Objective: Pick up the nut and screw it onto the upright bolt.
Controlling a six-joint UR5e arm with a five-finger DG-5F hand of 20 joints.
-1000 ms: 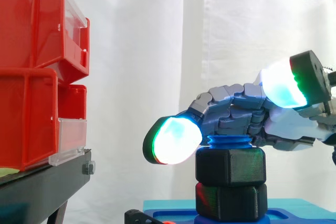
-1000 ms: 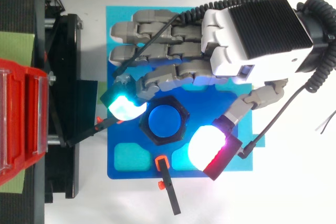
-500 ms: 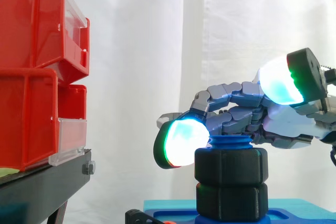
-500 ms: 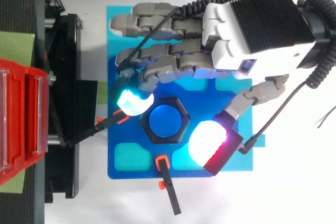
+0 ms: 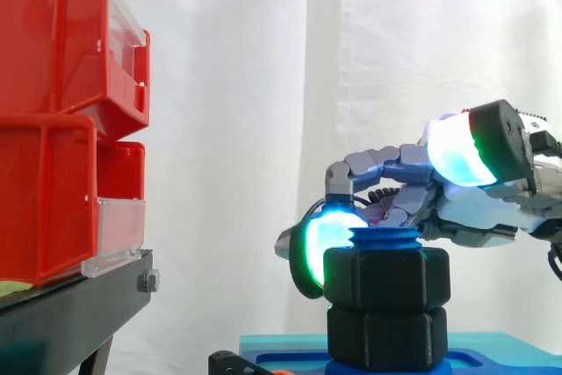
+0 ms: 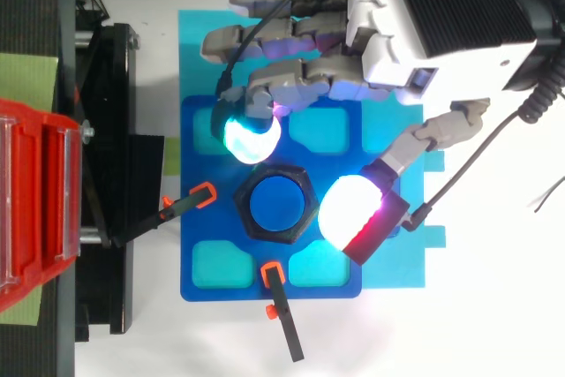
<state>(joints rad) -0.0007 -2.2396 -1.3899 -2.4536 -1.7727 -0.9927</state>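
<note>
A black hex nut point(image 6: 275, 202) point(image 5: 386, 278) sits threaded on the upright blue bolt point(image 5: 384, 240), above a second black hex piece point(image 5: 386, 337) at the bolt's foot. The bolt stands in the middle of a blue base plate point(image 6: 205, 237). My hand point(image 6: 441, 24) reaches in from the right, over the plate's far side. Its fingers are loosely bent, and one glowing cyan fingertip point(image 6: 252, 139) point(image 5: 329, 239) rests at the nut's far-left edge, level with the nut's top. The thumb's white-magenta pad point(image 6: 353, 214) point(image 5: 461, 151) hovers well above the nut's right side, off it.
Red bins point(image 5: 61, 111) stand stacked on a black stand point(image 6: 106, 174) at the left. Two black clips with orange ends point(image 6: 190, 203) point(image 6: 281, 311) lie at the plate's left and near edges. A lighter blue mat point(image 6: 397, 262) lies under the plate.
The hand has swung toward the far side. Its glowing fingertip has travelled from the nut's left edge round to its far edge and dropped lower; the thumb pad stayed near the nut's right.
</note>
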